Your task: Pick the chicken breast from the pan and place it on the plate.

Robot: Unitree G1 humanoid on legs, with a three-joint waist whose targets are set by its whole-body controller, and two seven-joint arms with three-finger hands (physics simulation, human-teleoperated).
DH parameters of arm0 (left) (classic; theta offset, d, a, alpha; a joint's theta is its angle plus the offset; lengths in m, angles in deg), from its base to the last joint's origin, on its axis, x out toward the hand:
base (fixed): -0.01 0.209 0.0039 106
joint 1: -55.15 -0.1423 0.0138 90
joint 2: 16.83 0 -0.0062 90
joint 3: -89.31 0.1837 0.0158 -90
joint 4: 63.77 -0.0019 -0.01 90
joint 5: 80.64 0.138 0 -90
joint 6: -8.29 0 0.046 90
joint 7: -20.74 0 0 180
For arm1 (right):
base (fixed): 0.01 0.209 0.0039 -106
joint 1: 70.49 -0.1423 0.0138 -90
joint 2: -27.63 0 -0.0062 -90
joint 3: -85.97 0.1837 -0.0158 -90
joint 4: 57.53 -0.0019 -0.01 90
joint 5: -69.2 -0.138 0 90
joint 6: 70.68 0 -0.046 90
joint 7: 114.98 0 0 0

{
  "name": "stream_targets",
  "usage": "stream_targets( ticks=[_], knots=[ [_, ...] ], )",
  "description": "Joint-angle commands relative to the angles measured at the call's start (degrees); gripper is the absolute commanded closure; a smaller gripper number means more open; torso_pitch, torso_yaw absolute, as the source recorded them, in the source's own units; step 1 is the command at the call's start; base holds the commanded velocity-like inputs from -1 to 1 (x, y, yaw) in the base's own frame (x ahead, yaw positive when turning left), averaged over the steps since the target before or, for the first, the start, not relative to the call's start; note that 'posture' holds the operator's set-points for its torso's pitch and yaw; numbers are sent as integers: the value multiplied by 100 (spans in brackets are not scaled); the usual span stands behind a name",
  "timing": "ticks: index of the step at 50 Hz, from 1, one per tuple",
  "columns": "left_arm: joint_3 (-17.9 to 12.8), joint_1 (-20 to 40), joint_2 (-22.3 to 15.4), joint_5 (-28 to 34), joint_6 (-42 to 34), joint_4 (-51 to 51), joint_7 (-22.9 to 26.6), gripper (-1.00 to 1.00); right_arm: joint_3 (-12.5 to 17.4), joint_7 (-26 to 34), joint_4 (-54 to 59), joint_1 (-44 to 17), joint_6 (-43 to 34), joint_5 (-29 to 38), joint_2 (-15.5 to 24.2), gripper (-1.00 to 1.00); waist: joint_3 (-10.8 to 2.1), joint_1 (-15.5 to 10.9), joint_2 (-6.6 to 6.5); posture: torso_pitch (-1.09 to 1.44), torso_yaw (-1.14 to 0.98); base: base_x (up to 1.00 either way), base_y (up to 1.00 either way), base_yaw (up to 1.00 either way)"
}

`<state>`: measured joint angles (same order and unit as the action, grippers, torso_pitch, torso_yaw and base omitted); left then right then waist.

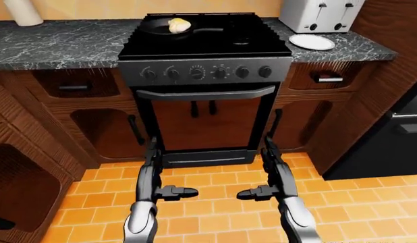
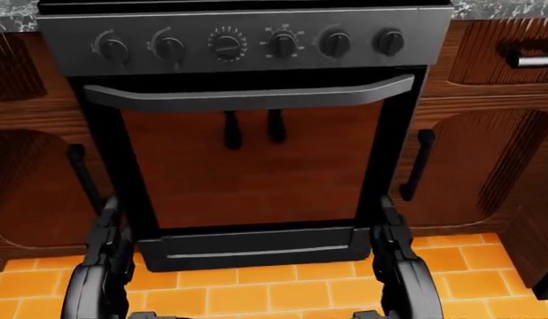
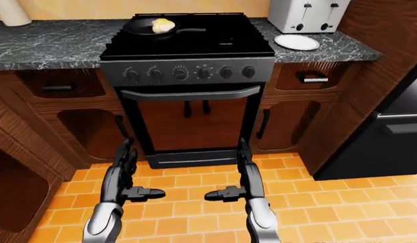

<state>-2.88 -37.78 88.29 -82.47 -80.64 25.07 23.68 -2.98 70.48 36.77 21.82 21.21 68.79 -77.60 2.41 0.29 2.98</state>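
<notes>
A pale yellow chicken breast [image 1: 179, 25] sits in the black frying pan [image 1: 169, 29] at the top left of the black stove [image 1: 205, 43]; the round white plate [image 1: 312, 41] lies on the counter to the right. Below, the left hand [image 1: 156, 174] and right hand [image 1: 272, 174] hang over orange tiles, fingers spread, empty.

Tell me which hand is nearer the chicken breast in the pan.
Left, marginally. The chicken breast sits in the pan at the stove's upper left. The left hand hangs low below it; the right hand hangs equally low, further right.
</notes>
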Motion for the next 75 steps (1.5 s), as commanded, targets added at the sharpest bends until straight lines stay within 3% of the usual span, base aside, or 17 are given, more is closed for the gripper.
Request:
stream_targets(
  ticks=[1,2,3,5,8,12,15,16,19,25,30,34,43,57,64,65,75],
  knots=[
    [10,93,5,-10,170,237,4,-100,11,5,-201,-74,145,-11,22,-100,-84,12,60,0,0,0,38,0],
    [11,93,5,-9,170,238,2,-100,10,5,-219,-69,136,-11,21,-100,-154,30,228,0,0,0,38,0],
    [11,92,5,-12,167,244,4,-100,8,4,-234,-65,125,-8,21,-100,-94,111,-48,0,0,0,38,0],
    [6,99,2,-14,173,231,5,-100,7,4,-248,-61,124,-3,21,-100,-146,81,78,0,0,0,39,0],
    [5,88,1,-18,155,261,7,-100,3,0,-254,-54,123,2,17,-100,-169,66,-8,0,0,0,38,0],
    [2,85,-1,-15,169,252,11,-100,-3,1,-275,-43,117,10,17,-100,-76,81,-364,0,0,0,38,0],
    [3,88,0,-12,169,248,10,-100,-5,2,-303,-38,100,13,16,-100,-161,29,-945,0,0,0,38,0],
    [4,90,0,-12,171,244,10,-100,-4,2,-306,-36,98,12,16,-100,-119,12,-617,0,0,0,39,0],
    [4,92,2,-12,169,247,7,-100,2,7,-274,-37,123,5,16,-100,-140,-13,-580,0,0,0,39,0],
    [-16,158,-7,-17,180,154,-3,-100,16,-20,-314,-72,55,15,12,-100,-24,-28,-163,0,0,0,32,0],
    [-127,808,-90,-53,-679,524,-219,-100,205,-106,-1031,-349,-644,102,225,-100,-126,-84,-244,0,0,0,0,0],
    [-83,1372,-115,121,-1170,509,-482,-100,547,193,-1206,-1012,-1440,-171,483,-100,-170,-141,-12,0,0,0,0,0],
    [-446,4400,-731,-140,-2948,-773,-971,-100,943,470,-990,-3059,-3517,-481,1312,-100,-326,-98,-170,0,0,0,0,0],
    [-622,7780,-1666,-339,-2375,-4294,-1469,-100,833,1161,839,-5982,-4399,-106,2380,-100,-295,-41,-208,0,0,0,0,0],
    [-600,8352,-1889,-247,-2155,-5017,-1451,-100,752,1395,1228,-6675,-4572,123,2551,-100,-255,-37,-205,0,0,1,0,0],
    [-603,8418,-1920,-239,-2175,-5031,-1452,-100,751,1421,1266,-6731,-4568,149,2553,-100,-365,-40,-226,0,0,9,0,0],
    [-592,8460,-1998,-163,-2199,-4986,-1404,-100,768,1561,1475,-6943,-4557,331,2608,-100,-201,-43,-261,0,0,15,0,0]
  ],
)
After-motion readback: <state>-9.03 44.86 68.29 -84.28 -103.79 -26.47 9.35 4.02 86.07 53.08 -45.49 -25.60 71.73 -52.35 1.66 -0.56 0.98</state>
